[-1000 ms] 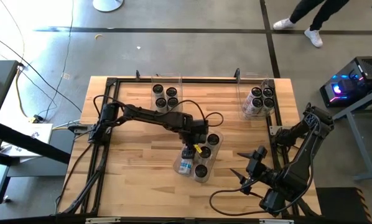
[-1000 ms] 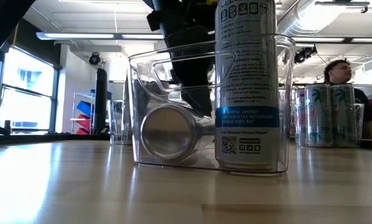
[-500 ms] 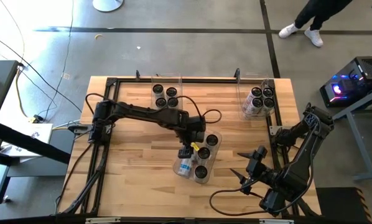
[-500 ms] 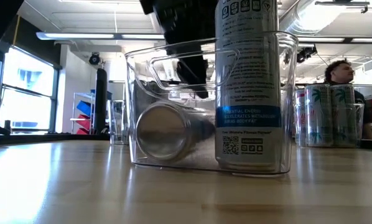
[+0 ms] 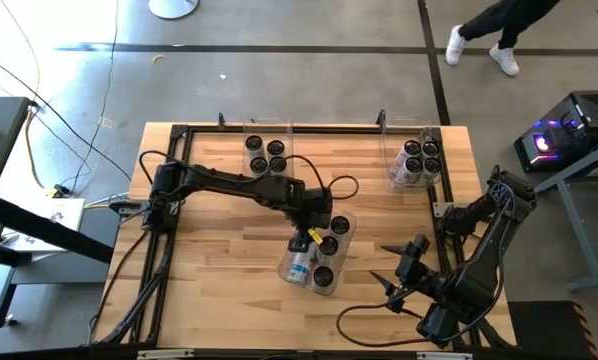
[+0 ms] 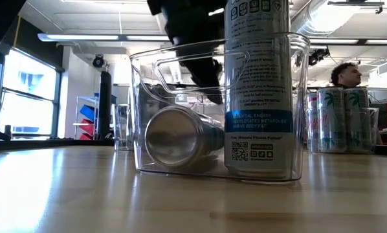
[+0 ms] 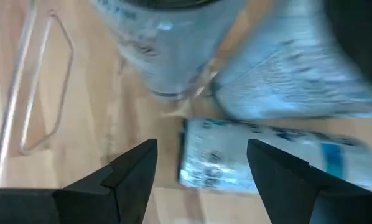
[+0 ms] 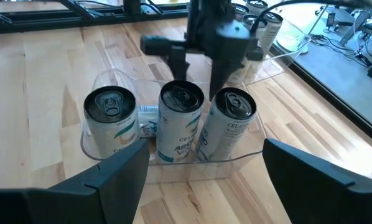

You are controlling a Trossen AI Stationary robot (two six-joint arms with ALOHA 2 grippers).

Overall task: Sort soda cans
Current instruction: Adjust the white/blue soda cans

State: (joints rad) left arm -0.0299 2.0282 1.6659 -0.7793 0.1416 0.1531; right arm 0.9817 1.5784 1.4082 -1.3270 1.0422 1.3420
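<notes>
— Four soda cans sit in the centre bin (image 5: 345, 250), the clear tub in the middle of the table (image 5: 209, 280): three upright cans (image 8: 181, 121) and one fallen can (image 6: 177, 137) lying on its side on the bin floor, blue label showing.

— And the arms?

— Left gripper (image 5: 305, 238) hangs just above that bin, over the lying can. Its fingers (image 7: 133, 171) stand spread, with nothing between them; the wrist view looks straight down on the fallen can (image 7: 270, 163) beyond them. Right gripper (image 5: 397, 275) waits to the right of the bin, well apart from it, jaws spread and empty, facing the three upright cans.

— Where are the other cans?

— Two more bins stand beyond the centre bin at the table's far edge: the far left bin (image 5: 267, 152) with four cans, the far right bin (image 5: 417, 160) with several.

— What could go wrong?

— My guess is the descent. The lying can touches, or nearly touches, an upright neighbour, so a finger coming down on that side could strike the neighbour's rim and tip it. A round can may also roll from under the pads, or the light bin may slide.
</notes>
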